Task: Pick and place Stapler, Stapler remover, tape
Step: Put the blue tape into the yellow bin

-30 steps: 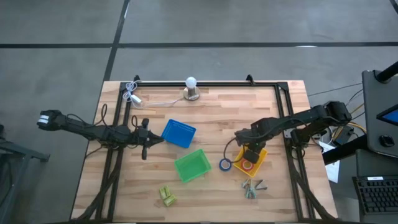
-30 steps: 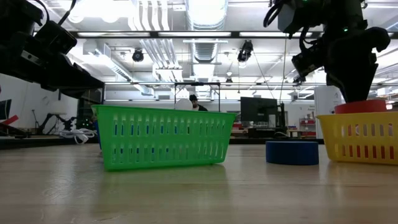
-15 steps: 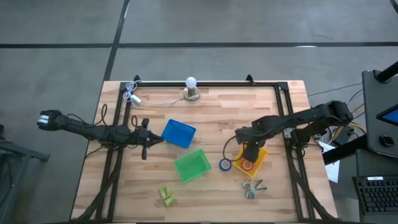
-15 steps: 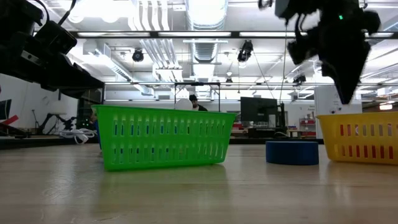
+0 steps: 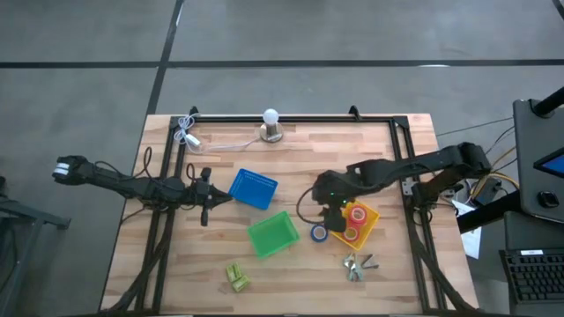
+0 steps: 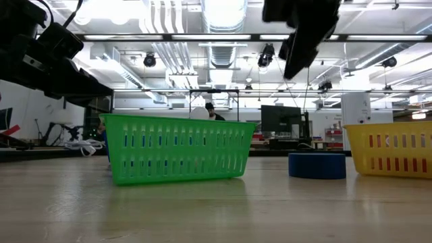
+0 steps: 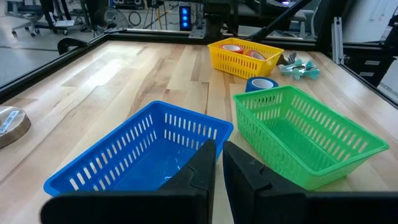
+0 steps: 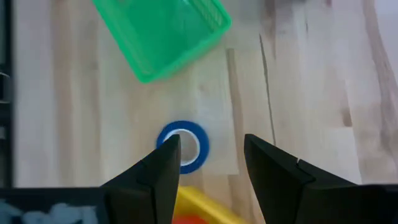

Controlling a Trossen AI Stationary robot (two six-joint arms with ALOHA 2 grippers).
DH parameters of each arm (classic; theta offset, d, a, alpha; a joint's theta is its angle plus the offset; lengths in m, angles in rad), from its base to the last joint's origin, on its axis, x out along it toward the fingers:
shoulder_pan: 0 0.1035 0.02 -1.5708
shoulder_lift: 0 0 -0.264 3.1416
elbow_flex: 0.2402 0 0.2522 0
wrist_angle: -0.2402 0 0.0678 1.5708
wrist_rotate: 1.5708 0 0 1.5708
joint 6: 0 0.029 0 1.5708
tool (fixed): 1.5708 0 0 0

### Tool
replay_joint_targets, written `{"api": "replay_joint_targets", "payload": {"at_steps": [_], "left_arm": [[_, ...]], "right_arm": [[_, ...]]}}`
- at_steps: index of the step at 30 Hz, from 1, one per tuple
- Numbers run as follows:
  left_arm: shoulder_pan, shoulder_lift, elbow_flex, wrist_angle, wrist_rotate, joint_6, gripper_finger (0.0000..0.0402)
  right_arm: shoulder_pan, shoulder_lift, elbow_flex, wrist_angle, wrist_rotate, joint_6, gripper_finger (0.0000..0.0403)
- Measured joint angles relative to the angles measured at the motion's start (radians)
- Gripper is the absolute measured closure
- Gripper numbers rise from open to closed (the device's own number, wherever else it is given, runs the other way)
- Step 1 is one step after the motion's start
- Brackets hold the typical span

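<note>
The blue tape (image 8: 183, 146) lies flat on the table between the green bin (image 5: 272, 234) and the yellow bin (image 5: 363, 231). My right gripper (image 8: 210, 142) hangs open high above it, touching nothing. Two red tape rolls (image 5: 356, 215) lie in the yellow bin. The yellow-green staplers (image 5: 235, 276) lie near the front edge. The grey stapler removers (image 5: 357, 264) lie in front of the yellow bin. My left gripper (image 7: 217, 167) waits shut just left of the blue bin (image 5: 254, 188).
A lamp with a white bulb (image 5: 271, 125) and its coiled cord (image 5: 188, 132) stand at the far edge. A black frame (image 5: 291, 118) runs around the table. Bare wood lies between the bins and the far edge.
My right gripper has let go of a red tape roll, which now lies in the yellow bin. It has risen from that bin and gone toward the table's left, to a place above the blue tape.
</note>
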Motion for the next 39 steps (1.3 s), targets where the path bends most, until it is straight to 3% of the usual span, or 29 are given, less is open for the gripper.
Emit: {"api": "replay_joint_targets", "payload": {"at_steps": [10,15,28,33,39], "left_arm": [[0.000,0.000,0.000,-0.002,0.000,0.000,0.0367],[0.000,0.000,0.000,-0.007,0.000,0.000,0.0367],[0.000,0.000,0.000,-0.009,0.000,0.000,0.0367],[0.000,0.000,0.000,-0.009,0.000,0.000,0.0367],[0.000,0.000,0.000,-0.010,0.000,0.000,0.0367]], "right_arm": [[0.002,0.244,0.060,-0.048,-0.066,-0.134,0.0203],[0.012,0.289,0.060,-0.048,-0.113,-0.186,0.0197],[0.019,0.383,0.057,0.022,-0.100,-0.295,0.0201],[0.018,0.419,0.066,0.023,-0.133,-0.297,0.0227],[0.009,0.401,0.074,0.003,-0.151,-0.289,0.0308]]}}
